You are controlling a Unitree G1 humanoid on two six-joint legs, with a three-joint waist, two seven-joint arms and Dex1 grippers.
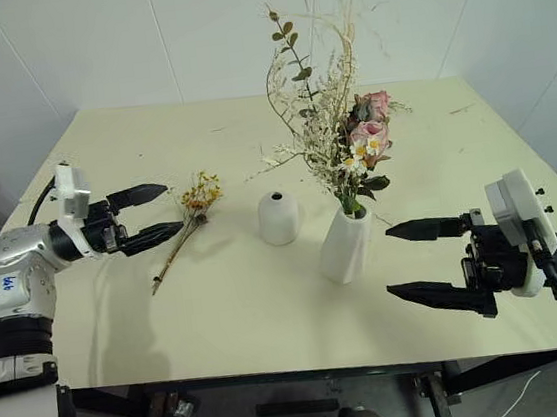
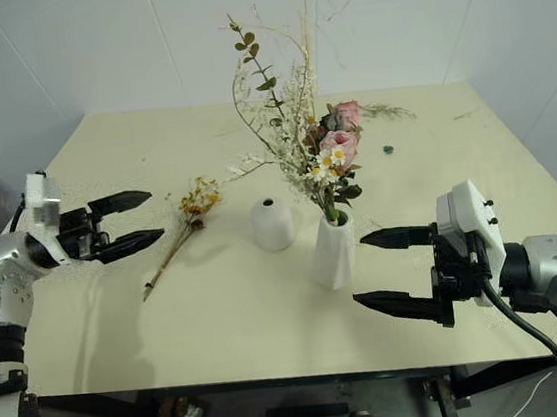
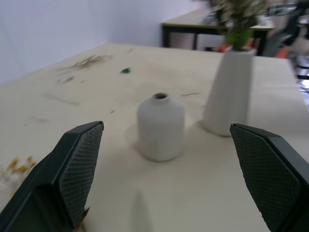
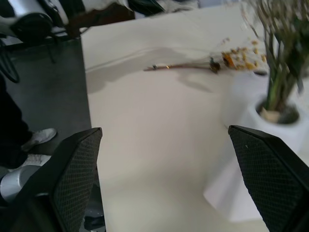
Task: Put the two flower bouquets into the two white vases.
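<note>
Between the two black fingers of the left gripper nothing is held; its jaws stand wide apart, above the tabletop near its left edge. This gripper points toward the small bouquet, a thin-stemmed bunch with tiny yellow-orange blooms. The bunch lies flat on the tabletop, just beside the fingertips, with its stem end turned toward the front edge.

Over the front right part of the tabletop, the right gripper also has its jaws wide and empty. It points toward the tall white vase, near it but apart from it.

The tall tapered vase stands upright about in the middle of the tabletop, a little toward the front. The large bouquet, with pink roses, white sprigs and green leaves, stands inside this vase and rises well above its mouth.

The round white vase stands upright just beside the tall one, between it and the small bouquet. Its narrow hole is empty.
</note>
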